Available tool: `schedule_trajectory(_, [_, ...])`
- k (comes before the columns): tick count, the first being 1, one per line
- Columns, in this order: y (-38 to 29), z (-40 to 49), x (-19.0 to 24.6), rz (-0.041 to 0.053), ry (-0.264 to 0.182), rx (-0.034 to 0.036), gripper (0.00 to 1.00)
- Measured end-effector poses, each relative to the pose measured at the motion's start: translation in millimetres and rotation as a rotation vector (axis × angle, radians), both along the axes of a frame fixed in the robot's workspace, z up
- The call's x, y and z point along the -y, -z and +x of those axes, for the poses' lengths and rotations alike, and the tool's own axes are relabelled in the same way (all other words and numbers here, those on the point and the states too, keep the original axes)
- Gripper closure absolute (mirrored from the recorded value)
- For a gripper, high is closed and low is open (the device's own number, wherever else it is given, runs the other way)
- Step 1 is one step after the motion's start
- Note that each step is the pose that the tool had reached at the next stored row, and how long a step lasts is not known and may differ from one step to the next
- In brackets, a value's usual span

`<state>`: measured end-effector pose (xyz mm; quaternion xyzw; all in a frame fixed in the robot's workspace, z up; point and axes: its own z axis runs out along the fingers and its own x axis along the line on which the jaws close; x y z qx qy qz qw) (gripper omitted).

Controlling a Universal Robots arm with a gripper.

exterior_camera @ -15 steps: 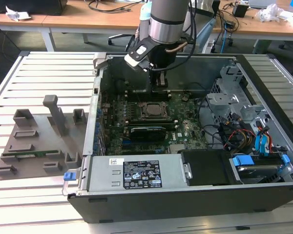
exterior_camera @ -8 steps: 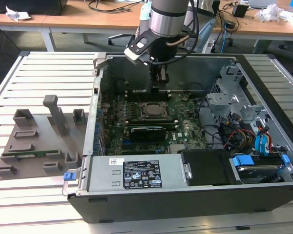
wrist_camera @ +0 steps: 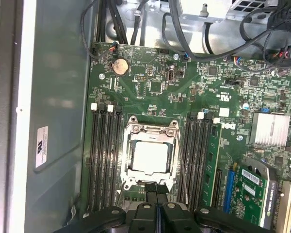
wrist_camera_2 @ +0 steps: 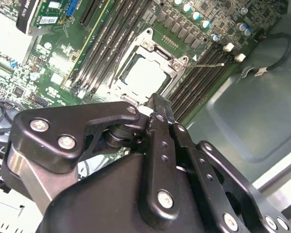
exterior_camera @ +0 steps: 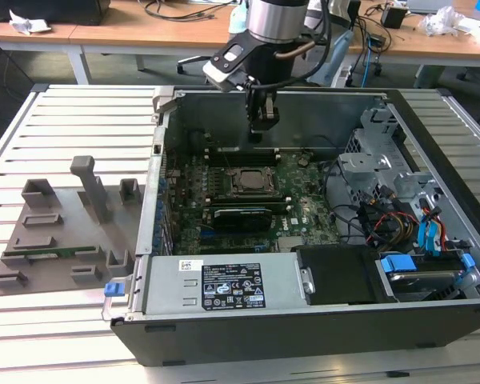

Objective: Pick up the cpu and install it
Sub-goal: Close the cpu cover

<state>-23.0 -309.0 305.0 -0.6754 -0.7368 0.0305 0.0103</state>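
Now our claw (exterior_camera: 263, 120) hangs above the board with its tips pressed together, holding nothing. We see the cpu (wrist_camera: 150, 156) already lying in its socket (wrist_camera: 151, 130). If it sits crooked, we think pins could bend.

Even bright overhead light; glare washed out the silver-grey square cpu plate (wrist_camera: 151, 156) in both wrist views (wrist_camera_2: 144, 76); black pincer (wrist_camera_2: 157, 104) w/ soft focus.
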Motion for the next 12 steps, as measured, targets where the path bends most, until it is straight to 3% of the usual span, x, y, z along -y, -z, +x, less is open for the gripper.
schedule_trajectory(4, [-7.4, 0.0, 0.0, 0.0, 0.0, 0.0, 0.89])
schedule_trajectory(6, [-16.7, 0.0, 0.0, 0.0001, 0.0, 0.0, 0.89])
schedule_trajectory(10, [-26.4, 0.0, 0.0, 0.0, 0.0, 0.0, 0.89])
schedule_trajectory(12, [-28.6, 0.0, 0.0, 0.0002, 0.0, 0.0001, 0.89])
